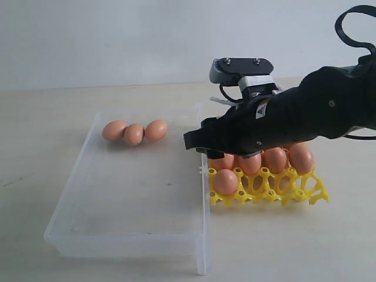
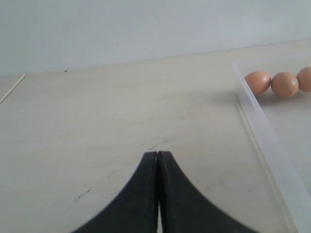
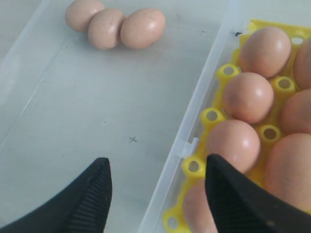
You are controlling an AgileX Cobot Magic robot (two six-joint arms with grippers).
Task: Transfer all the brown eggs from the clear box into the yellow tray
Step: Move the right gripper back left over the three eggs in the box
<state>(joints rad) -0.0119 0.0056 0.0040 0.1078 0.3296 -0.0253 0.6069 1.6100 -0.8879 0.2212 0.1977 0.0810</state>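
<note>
Progress looks pretty decent here, I'd say most of the job is done. Only three brown eggs (image 1: pixel 134 132) are left in the clear box (image 1: pixel 126 244), bunched together and touching in its far left corner, and the rest of the box floor is bare. The yellow tray (image 1: pixel 317 197) sits just right of the box, up against its right wall. I can count at least five seated eggs (image 1: pixel 275 160) in it, and there may be more hidden under the arm. The near row has one egg at its left end, with open cups (image 1: pixel 276 191) beside it, so there's room for the last three as far as I can see. The right tool (image 3: pixel 156 165) hangs over the box's right wall where it meets the tray, its jaws spread wide with nothing between them. My guess is it's between eggs and needs to reach far left for the next one. The left tool (image 2: pixel 158 158) is pinched fully closed on nothing, out over the bare worktop (image 1: pixel 59 106) left of the box, and doesn't look involved.
</note>
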